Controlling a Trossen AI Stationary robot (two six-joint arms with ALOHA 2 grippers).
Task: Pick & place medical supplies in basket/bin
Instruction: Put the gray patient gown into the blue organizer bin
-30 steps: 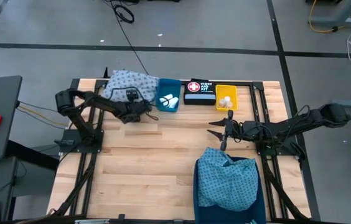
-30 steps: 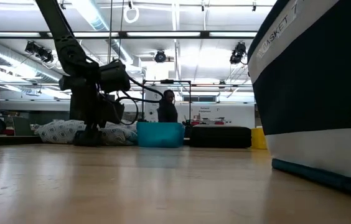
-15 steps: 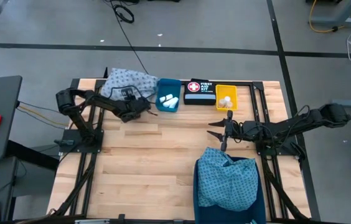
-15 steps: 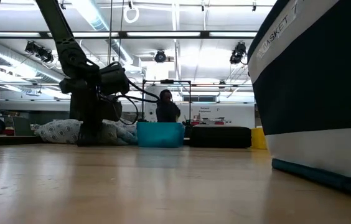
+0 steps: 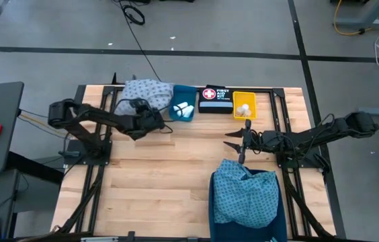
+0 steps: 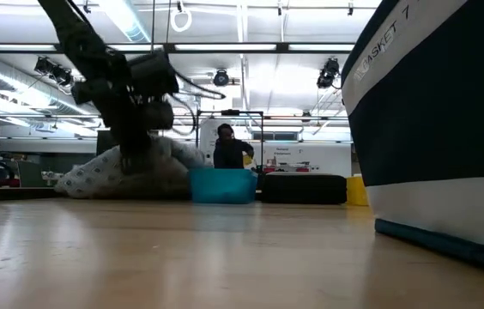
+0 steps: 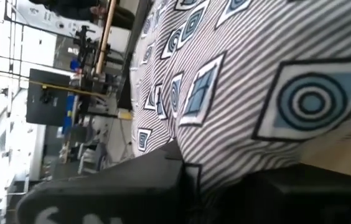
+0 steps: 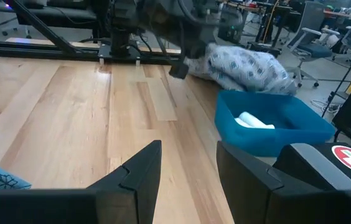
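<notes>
The whitish-blue patterned cloth (image 5: pixel 148 91) lies at the table's far left, next to a blue bin (image 5: pixel 181 107) that holds white rolls (image 5: pixel 184 108). My left gripper (image 6: pixel 139 148) is shut on this cloth and has it drawn up into a peak (image 6: pixel 152 148). The cloth's lower edges (image 6: pixel 96 180) rest on the table. A teal cloth (image 5: pixel 245 196) lies on top of the dark basket (image 5: pixel 282 216) at the near right. My right gripper (image 5: pixel 235 139) hovers open mid-table, just beyond the basket, with nothing between its fingers. My left gripper pinches a bunched fold of the whitish-blue cloth (image 7: pixel 216 158) between its two fingers. The fingers come in from the side, nearly level. The held part is raised, and the cloth slopes down from it to the table on both sides.
A black box with a red-and-white cross (image 5: pixel 215 95) and a yellow bin (image 5: pixel 244 105) holding small pale things stand along the far edge. Bare wood spreads over the table's middle and near left. A person (image 6: pixel 227 146) shows in the room behind.
My left gripper has taken hold of the whitish-blue cloth and gone up, hardly shifting to the left or right. The cloth's middle has risen into a peak and the cloth has bunched together, while its outer edges have stayed on the table.
</notes>
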